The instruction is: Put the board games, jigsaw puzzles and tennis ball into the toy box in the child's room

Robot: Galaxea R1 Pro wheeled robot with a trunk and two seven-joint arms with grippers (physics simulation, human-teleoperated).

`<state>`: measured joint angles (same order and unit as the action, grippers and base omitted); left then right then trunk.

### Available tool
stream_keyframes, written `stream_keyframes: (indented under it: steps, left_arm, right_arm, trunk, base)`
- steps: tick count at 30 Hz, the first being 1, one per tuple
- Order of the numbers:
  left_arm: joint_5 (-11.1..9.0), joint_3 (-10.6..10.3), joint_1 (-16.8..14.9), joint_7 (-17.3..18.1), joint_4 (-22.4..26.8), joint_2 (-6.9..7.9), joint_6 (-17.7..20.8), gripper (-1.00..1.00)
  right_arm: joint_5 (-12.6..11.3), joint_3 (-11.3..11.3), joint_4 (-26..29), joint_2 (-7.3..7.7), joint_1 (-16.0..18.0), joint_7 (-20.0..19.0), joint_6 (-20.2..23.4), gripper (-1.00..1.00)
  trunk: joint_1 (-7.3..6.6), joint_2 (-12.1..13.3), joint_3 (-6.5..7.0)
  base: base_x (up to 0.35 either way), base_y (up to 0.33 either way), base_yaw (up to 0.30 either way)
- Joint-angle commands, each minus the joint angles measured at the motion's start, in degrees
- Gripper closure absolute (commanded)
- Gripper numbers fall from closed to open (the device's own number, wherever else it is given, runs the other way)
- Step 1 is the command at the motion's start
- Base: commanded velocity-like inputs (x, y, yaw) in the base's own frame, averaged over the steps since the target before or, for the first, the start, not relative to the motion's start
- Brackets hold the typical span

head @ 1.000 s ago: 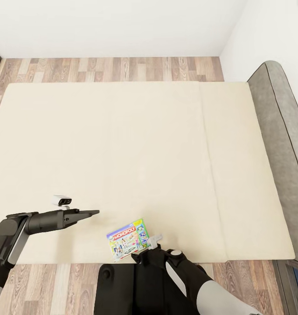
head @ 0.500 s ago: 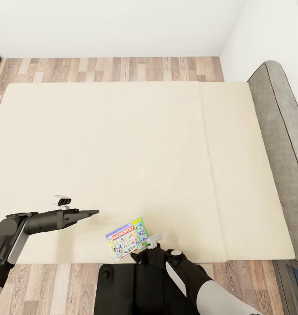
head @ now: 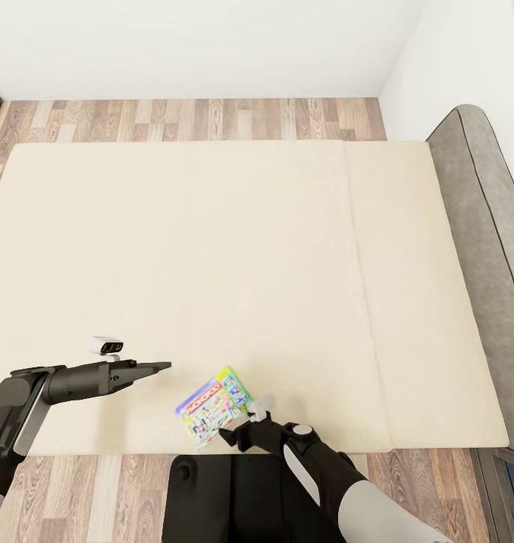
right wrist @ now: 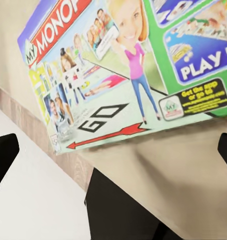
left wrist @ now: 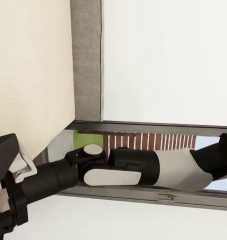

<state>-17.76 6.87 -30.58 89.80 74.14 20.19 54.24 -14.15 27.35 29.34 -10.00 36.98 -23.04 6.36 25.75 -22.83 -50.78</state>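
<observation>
A Monopoly board game [head: 211, 407] [right wrist: 123, 75] lies near the front edge of the beige bed [head: 211, 249]. It is turned at an angle, with one side tipped up off the mattress. My right gripper [head: 232, 434] [right wrist: 113, 155] is right at the box's near corner, and its fingers stand wide apart on either side of that edge. Whether they touch the box is unclear. My left gripper [head: 164, 366] hovers over the mattress to the left of the box, open and holding nothing. The toy box, the table and the other toys are out of view.
A grey headboard [head: 490, 226] runs along the bed's right side against a white wall. Wood-plank floor [head: 211, 117] shows beyond the bed's far edge. My own dark base [head: 204, 490] stands at the bed's near edge.
The Monopoly box has turned counterclockwise, shifted a little left and tipped up. My right gripper has moved left and slightly farther away with it. The left arm has stayed put.
</observation>
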Motion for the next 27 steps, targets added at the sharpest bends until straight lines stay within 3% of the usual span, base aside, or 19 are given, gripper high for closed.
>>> stream_keyframes:
  steps: [1,12,20,27]
  left_arm:
    - [0.01,-0.01,0.0,0.2,-0.01,0.03,0.61,-1.0]
    - [0.07,-0.02,0.0,0.2,-0.01,0.03,0.61,-1.0]
    - [0.08,-0.02,0.0,0.2,-0.05,0.03,0.61,-1.0]
    - [0.09,-0.02,0.0,0.2,-0.05,0.03,0.61,-1.0]
  right_arm:
    - [-0.52,0.04,0.14,0.0,0.02,-0.18,0.36,-1.0]
    - [-0.57,-0.18,1.97,0.0,-0.02,-0.13,0.41,-1.0]
    - [-0.55,-3.59,2.36,0.0,-0.06,0.42,0.74,-1.0]
    - [-0.54,-4.79,2.45,0.0,-0.06,0.55,0.82,-1.0]
  trunk:
    - [0.03,-0.09,-0.06]
    - [0.03,-0.09,-0.06]
    - [0.03,-0.09,-0.06]
    - [0.03,-0.09,-0.06]
  base:
    - [0.0,0.0,0.0]
    - [0.0,0.0,0.0]
    - [0.0,0.0,0.0]
    - [0.0,0.0,0.0]
